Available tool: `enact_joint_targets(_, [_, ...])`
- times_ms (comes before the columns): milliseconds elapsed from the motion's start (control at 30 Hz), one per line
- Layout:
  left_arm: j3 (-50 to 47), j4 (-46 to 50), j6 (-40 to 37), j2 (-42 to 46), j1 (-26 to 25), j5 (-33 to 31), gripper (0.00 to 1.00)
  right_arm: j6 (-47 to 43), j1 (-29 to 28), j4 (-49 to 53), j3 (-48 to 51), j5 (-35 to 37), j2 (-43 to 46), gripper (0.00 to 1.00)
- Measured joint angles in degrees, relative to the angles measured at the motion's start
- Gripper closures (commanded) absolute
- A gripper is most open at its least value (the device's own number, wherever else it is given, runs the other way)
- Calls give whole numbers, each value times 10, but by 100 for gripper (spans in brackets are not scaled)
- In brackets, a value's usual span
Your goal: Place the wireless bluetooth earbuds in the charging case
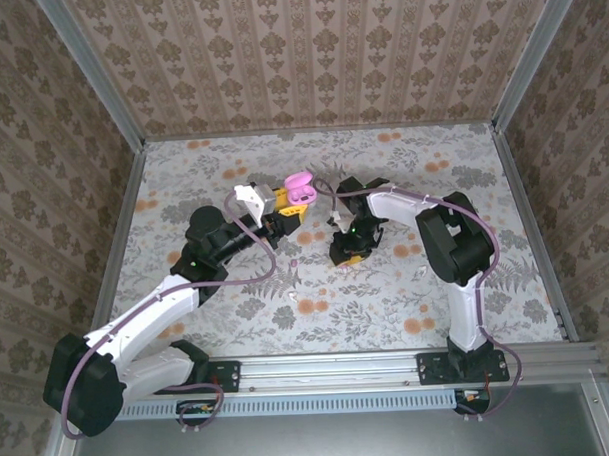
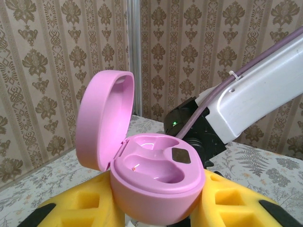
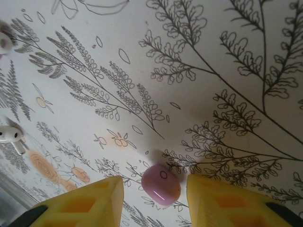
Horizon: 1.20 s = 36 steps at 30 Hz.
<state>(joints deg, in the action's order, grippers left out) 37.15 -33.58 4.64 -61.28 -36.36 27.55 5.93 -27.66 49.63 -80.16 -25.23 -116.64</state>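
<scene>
Left wrist view: left gripper (image 2: 158, 210) clamps the pink charging case (image 2: 156, 189) between yellow fingers (image 2: 80, 205), lid (image 2: 102, 118) hinged up. Right wrist view: right gripper (image 3: 155, 198) low over the table (image 3: 213, 71), jaws parted around a pink earbud (image 3: 161, 185), a gap on either side. One white earbud (image 3: 10, 135) lies well off to the left.

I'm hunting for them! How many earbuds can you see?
3. A pink earbud sits inside the right claw; a white earbud lies at the left edge; a third earbud is cut off top-left. More may be hidden.
</scene>
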Motion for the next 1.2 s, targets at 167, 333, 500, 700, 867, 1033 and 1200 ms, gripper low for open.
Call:
enact_joint_targets(167, [0, 2, 0, 0, 0, 0, 67, 0, -3, 3, -4, 20, 0, 62])
enact_joint_targets(333, [0, 3, 0, 0, 0, -4, 67, 0, -4, 3, -4, 31, 0, 61])
enact_joint_targets(500, [0, 3, 0, 0, 0, -4, 67, 0, -8, 3, -4, 39, 0, 61])
enact_joint_targets(700, [0, 5, 0, 0, 0, -4, 66, 0, -12, 3, -5, 40, 0, 62])
enact_joint_targets(867, [0, 7, 0, 0, 0, -5, 66, 0, -15, 3, -5, 53, 0, 65])
enact_joint_targets(1033, [0, 7, 0, 0, 0, -6, 66, 6, -16, 2, -4, 67, 0, 70])
enact_joint_targets(1200, [0, 7, 0, 0, 0, -6, 66, 33, -10, -24, 20, 75, 16, 72])
